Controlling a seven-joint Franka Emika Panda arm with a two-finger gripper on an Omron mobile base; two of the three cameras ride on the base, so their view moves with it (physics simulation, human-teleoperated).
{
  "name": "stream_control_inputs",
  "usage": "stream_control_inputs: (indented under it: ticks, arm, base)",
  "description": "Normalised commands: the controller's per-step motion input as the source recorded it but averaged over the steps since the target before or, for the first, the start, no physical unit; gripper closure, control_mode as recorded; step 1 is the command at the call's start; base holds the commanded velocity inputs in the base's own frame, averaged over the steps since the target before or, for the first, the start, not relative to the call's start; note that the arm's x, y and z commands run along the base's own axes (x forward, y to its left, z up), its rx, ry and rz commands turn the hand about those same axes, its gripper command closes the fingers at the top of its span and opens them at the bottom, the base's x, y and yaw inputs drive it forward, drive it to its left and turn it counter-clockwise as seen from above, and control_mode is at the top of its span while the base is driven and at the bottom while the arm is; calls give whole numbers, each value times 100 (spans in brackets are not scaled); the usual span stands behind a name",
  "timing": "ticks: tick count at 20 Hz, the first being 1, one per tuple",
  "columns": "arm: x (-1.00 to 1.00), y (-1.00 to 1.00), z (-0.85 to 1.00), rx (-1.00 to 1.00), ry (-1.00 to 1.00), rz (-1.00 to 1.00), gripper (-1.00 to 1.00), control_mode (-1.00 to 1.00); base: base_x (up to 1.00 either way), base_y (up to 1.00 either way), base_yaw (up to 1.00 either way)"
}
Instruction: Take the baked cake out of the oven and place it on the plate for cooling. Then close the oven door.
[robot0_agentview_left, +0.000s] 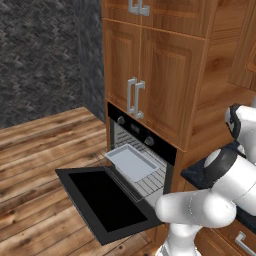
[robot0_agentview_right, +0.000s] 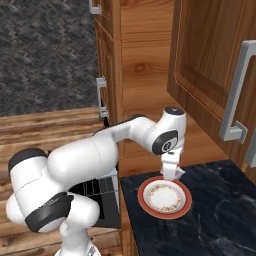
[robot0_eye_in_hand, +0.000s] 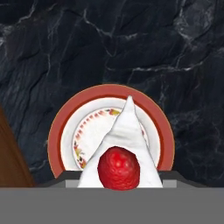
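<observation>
While the cake (robot0_eye_in_hand: 127, 144) hangs above the plate (robot0_agentview_right: 165, 196), the oven's tray (robot0_agentview_left: 131, 161) lies bare.

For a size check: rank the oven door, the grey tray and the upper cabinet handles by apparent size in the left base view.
1. oven door, largest, though it lies nearest the camera.
2. grey tray.
3. cabinet handles, smallest.

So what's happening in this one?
The white robot arm is holding its tool just above the red-rimmed round plate on the dark marble counter. A small white cake wedge with a red dot sits in the tool, over the plate, apparently not yet set down. The black oven door hangs open, and the grey metal tray is bare.
</observation>
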Motion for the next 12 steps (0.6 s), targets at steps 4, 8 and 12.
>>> stream_control_inputs:
  ticks: [4, 8, 12]
  arm:
    - [1, 0, -26, 0, 0, 6, 100, -100]
    - [8, 0, -31, 0, 0, 3, 100, -100]
    - [12, 0, -36, 0, 0, 1, 100, -100]
  base:
    - [0, 0, 0]
    - [0, 0, 0]
    - [0, 0, 0]
